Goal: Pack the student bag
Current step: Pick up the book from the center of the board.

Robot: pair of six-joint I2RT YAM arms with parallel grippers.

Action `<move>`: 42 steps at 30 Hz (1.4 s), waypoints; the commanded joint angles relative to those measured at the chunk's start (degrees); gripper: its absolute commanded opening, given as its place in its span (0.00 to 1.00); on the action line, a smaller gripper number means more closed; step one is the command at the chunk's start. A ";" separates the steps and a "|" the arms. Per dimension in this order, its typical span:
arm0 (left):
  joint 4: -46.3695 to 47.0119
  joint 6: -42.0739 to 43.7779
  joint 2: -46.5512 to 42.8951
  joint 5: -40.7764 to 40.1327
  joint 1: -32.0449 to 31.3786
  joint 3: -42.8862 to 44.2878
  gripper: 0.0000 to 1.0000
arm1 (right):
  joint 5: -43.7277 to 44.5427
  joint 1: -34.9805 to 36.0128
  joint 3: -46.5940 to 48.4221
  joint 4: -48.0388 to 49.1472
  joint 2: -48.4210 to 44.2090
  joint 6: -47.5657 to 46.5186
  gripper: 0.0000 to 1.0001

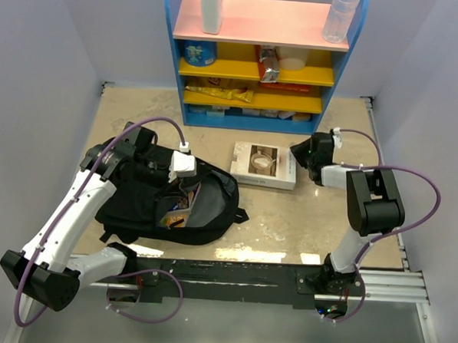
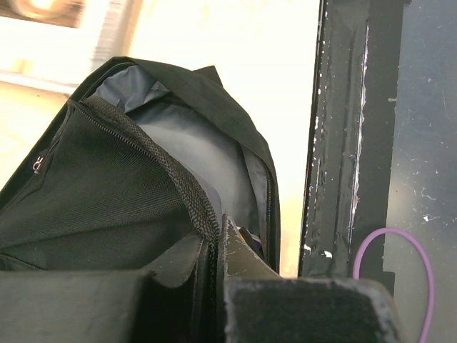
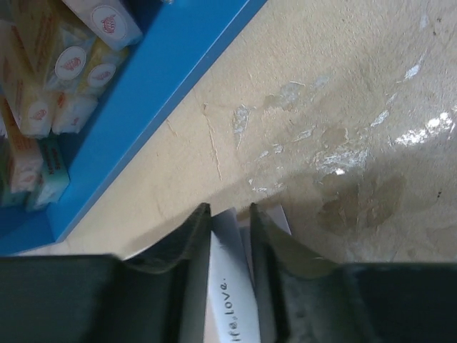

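The student bag (image 1: pixel 136 193) is a black backpack lying at the left of the table, its main zipper open, with colourful items showing inside (image 1: pixel 182 207). My left gripper (image 1: pixel 181 167) is shut on the bag's zipper edge at the far side of the opening. In the left wrist view the gripper (image 2: pixel 214 232) pinches that zipper rim, and the bag's (image 2: pixel 107 179) grey lining shows beyond. A white book (image 1: pixel 264 164) lies flat right of the bag. My right gripper (image 1: pixel 301 155) is shut on its right edge. In the right wrist view the gripper (image 3: pixel 230 213) clamps the book (image 3: pixel 230 286).
A blue shelf unit (image 1: pixel 258 121) with pink and yellow shelves holding snacks and bottles stands at the back, close behind the book; it also shows in the right wrist view (image 3: pixel 143 93). The black mounting rail (image 1: pixel 238 283) runs along the near edge. White walls close both sides.
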 commanded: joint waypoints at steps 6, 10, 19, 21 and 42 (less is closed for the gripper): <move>0.26 -0.94 -0.32 2.91 -0.43 1.96 0.00 | 1.29 0.03 -3.32 -1.83 -3.82 0.86 0.00; 0.34 -0.85 -0.32 3.00 -0.43 1.96 0.00 | 1.03 0.03 -4.37 -2.80 -6.89 0.86 0.00; 3.68 -2.78 -0.67 1.34 -0.43 1.61 0.00 | -1.96 -0.05 -9.11 -8.94 -25.33 1.65 0.00; 7.53 -4.71 -1.10 -0.42 -0.43 0.91 0.00 | -3.19 -0.05 -12.18 -10.43 -31.38 2.78 0.00; 13.18 -9.12 -0.67 -4.30 -0.43 -0.06 0.00 | -4.86 -0.05 2.22 -26.35 -46.71 4.02 0.00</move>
